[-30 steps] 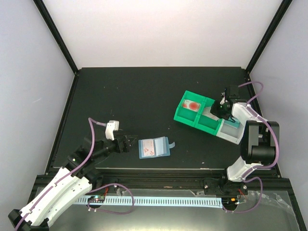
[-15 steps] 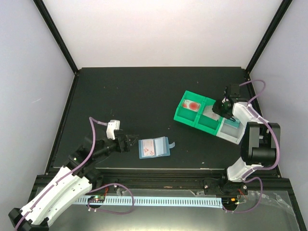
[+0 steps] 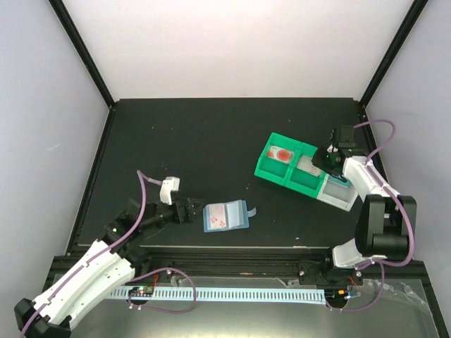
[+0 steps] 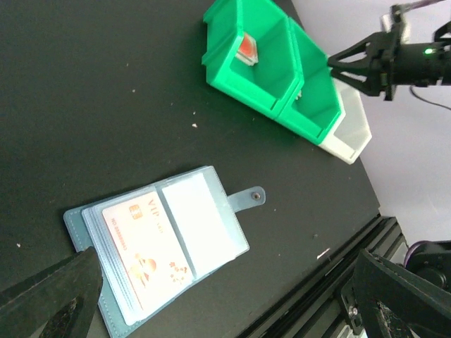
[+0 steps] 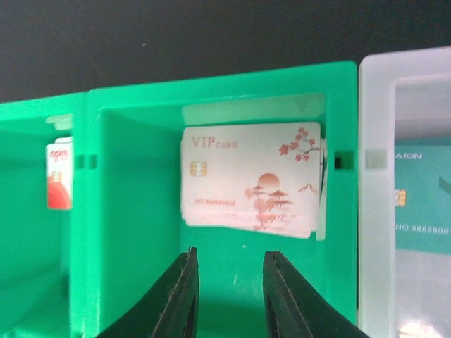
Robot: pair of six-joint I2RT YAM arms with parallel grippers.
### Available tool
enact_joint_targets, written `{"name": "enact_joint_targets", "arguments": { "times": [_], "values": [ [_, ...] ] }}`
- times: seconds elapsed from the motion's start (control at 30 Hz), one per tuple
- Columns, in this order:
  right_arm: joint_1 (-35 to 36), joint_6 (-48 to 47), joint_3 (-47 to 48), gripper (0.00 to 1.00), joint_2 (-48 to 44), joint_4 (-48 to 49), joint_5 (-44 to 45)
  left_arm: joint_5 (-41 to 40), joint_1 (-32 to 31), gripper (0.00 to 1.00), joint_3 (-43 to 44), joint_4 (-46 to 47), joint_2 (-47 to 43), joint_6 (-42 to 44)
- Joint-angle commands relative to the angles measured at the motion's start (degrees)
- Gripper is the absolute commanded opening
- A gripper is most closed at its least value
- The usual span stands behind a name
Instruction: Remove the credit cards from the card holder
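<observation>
The light blue card holder [image 3: 225, 215] lies open flat on the black table, a whitish-pink credit card [image 4: 141, 246] showing in its left panel. My left gripper [image 3: 189, 210] is wide open just left of the holder, touching nothing; in the left wrist view the holder [image 4: 204, 211] lies between its spread fingers [image 4: 49, 303]. My right gripper [image 5: 229, 282] is open and holds nothing above the middle green compartment, where a small stack of whitish-pink cards [image 5: 250, 176] lies. A red card [image 5: 59, 176] sits in the left compartment and a teal card [image 5: 423, 204] in the clear bin.
The green two-compartment bin [image 3: 270, 174] and the clear bin [image 3: 341, 198] stand in a row at the right of the table. A metal rail [image 3: 232, 253] runs along the table's near edge. Black frame posts stand at the back corners.
The right gripper's jaws have spread apart over the middle green compartment and the arm shifted slightly right. The left gripper has crept a little closer to the holder.
</observation>
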Motion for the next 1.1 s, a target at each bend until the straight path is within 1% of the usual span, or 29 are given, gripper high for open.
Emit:
{"name": "enact_joint_targets", "arguments": {
  "times": [0.0, 0.2, 0.3, 0.4, 0.57, 0.7, 0.83, 1.07],
  "values": [
    [1.14, 0.74, -2.99, 0.29, -6.45, 0.43, -2.47, 2.61, 0.37, 0.99, -0.5, 2.26, 2.86, -0.45],
    [2.22, -0.78, -7.05, 0.32, -13.33, -0.7, -8.05, 8.19, 0.36, 0.99, -3.05, 8.41, 7.39, -2.04],
    [4.39, -0.87, -8.7, 0.32, -16.41, -1.28, -10.16, 9.72, 0.37, 0.99, -3.78, 10.38, 9.66, -2.88],
    [7.37, -1.11, -11.72, 0.37, -20.84, 1.48, -13.77, 10.44, 0.34, 0.99, -4.36, 11.86, 10.82, -2.98],
    [12.15, 0.24, -15.03, 0.38, -26.37, 3.06, -14.77, 11.47, 0.34, 0.99, -5.36, 14.2, 11.2, -4.12],
    [18.5, 2.96, -17.77, 0.38, -28.72, 5.5, -15.19, 12.68, 0.33, 0.99, -6.28, 18.08, 12.79, -5.94],
    [26.51, 8.05, -19.67, 0.38, -27.99, 8.28, -13.51, 10.15, 0.32, 0.99, -6.23, 17.89, 13.56, -6.15],
    [40.78, 15.51, -22.39, 0.37, -24.06, 19.6, -11.33, 7.5, 0.33, 0.99, -7.43, 17.02, 12.61, -5.38]
  ]
}}
